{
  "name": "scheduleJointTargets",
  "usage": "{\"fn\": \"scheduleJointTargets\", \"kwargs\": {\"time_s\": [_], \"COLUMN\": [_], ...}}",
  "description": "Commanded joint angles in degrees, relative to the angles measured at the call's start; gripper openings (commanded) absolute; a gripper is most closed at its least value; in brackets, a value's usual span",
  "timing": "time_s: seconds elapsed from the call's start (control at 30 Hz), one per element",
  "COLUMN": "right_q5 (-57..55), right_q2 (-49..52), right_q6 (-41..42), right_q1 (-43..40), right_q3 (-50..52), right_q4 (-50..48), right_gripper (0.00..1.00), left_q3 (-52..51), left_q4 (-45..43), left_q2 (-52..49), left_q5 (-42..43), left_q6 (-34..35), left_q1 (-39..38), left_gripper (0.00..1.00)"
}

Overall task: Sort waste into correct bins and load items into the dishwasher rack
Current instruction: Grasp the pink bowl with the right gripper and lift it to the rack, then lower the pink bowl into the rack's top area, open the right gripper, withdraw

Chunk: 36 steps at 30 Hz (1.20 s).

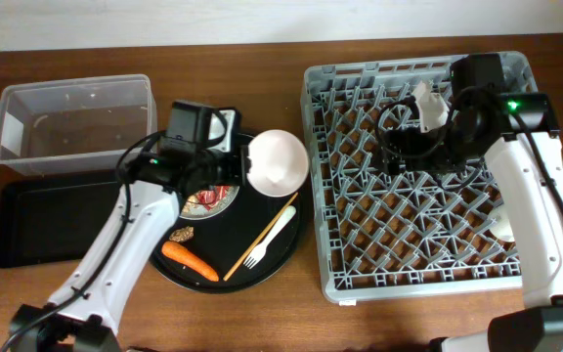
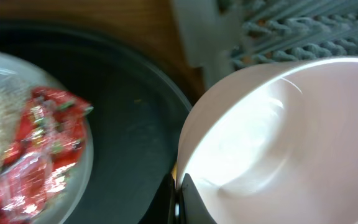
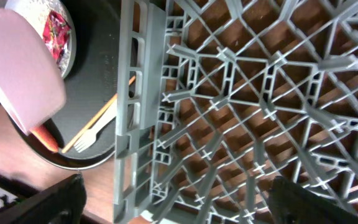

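Observation:
My left gripper (image 1: 235, 168) is shut on the rim of the white bowl (image 1: 279, 161), one finger inside it and one outside. The bowl (image 2: 278, 137) is tilted over the right part of the round black tray (image 1: 296, 244). Beside it a white plate (image 2: 82, 165) carries the red wrapper (image 2: 36, 149) and rice. The carrot (image 1: 189, 260), brown lump (image 1: 182, 235), fork (image 1: 270, 237) and chopstick (image 1: 264, 233) lie on the round tray. My right gripper (image 3: 185, 205) stands open above the grey rack (image 1: 360, 284) with nothing between its fingers. A small white part of that gripper shows over the rack's far part.
The clear tub (image 1: 76, 117) stands at the far left, with the shallow black tray (image 1: 52, 220) in front of it. A white rounded item (image 1: 501, 223) in the rack is partly hidden by my right arm. The rack's left wall (image 3: 132, 99) runs close to the round tray.

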<state>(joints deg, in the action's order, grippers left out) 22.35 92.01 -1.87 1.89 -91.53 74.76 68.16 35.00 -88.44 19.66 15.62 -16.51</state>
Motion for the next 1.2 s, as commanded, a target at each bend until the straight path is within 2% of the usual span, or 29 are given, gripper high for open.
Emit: {"fn": "scheduleJointTargets", "kwargs": {"time_s": [0.0, 0.17, 0.37, 0.47, 0.53, 0.63, 0.73, 0.77, 0.8, 0.83, 0.87, 0.9, 1.0, 1.17], "right_q5": [-0.3, -0.5, -6.6, -13.1, -14.1, -14.1, -14.1, -14.1, -14.1, -14.9, -16.9, -19.1, -29.9, -67.4], "right_q2": [0.1, 0.2, 0.4, 0.7, 2.0, 4.4, 4.5, 4.5, 4.3, 3.8, 3.3, 2.6, -0.2, -2.6], "right_q6": [2.5, 5.4, 10.3, 14.9, 14.9, 15.9, 15.9, 15.9, 15.9, 15.9, 15.9, 15.9, 15.9, 17.7], "right_q1": [3.6, 10.3, 16.0, 18.4, 19.0, 19.1, 19.1, 19.0, 19.0, 18.9, 18.8, 18.5, 14.9, 10.8], "right_q3": [-0.5, -0.5, -0.5, -0.5, -0.5, -0.5, -0.5, -0.5, -0.5, -0.8, -1.2, -1.8, -4.4, -4.7], "right_q4": [0.0, -1.3, -2.5, -3.0, -3.0, -3.2, -3.3, -3.5, -3.7, -3.9, -3.7, -3.4, -1.5, -9.2], "right_gripper": [0.88, 0.67, 0.62, 0.51, 0.49, 0.20, 0.04, 0.04, 0.04, 0.04, 0.04, 0.04, 0.04, 0.04], "left_q3": [0.3, 0.3, 0.3, 0.3, 0.3, 0.3, 0.3, 0.3, 0.3, 0.3, 0.3, 0.3, 0.3, 0.3], "left_q4": [-2.2, -3.4, -3.9, -3.9, -3.9, -3.9, -3.9, -3.9, -3.8, -3.6, -3.3, -2.8, 2.3, 10.3], "left_q2": [0.5, 0.5, 0.5, 0.5, 0.5, 0.5, 0.5, 0.5, 0.5, 0.5, 0.5, 0.7, 3.7, 7.3], "left_q5": [-0.5, -3.6, -3.4, -3.4, -3.4, -3.4, -3.4, -3.4, -3.4, -3.4, -3.4, -3.4, -3.5, -4.9], "left_q6": [0.2, 1.5, 1.7, 1.7, 1.7, 1.7, 1.7, 1.7, 1.7, 1.7, 1.6, 1.6, 1.4, 1.4], "left_q1": [-6.5, -11.2, -11.6, -11.6, -11.6, -11.6, -11.6, -11.6, -11.6, -11.6, -11.6, -11.4, -7.2, 2.3], "left_gripper": [0.01, 0.00, 0.00, 0.00, 0.00, 0.00, 0.01, 0.00, 0.05, 0.31, 0.48, 0.57, 0.63, 0.64]}}
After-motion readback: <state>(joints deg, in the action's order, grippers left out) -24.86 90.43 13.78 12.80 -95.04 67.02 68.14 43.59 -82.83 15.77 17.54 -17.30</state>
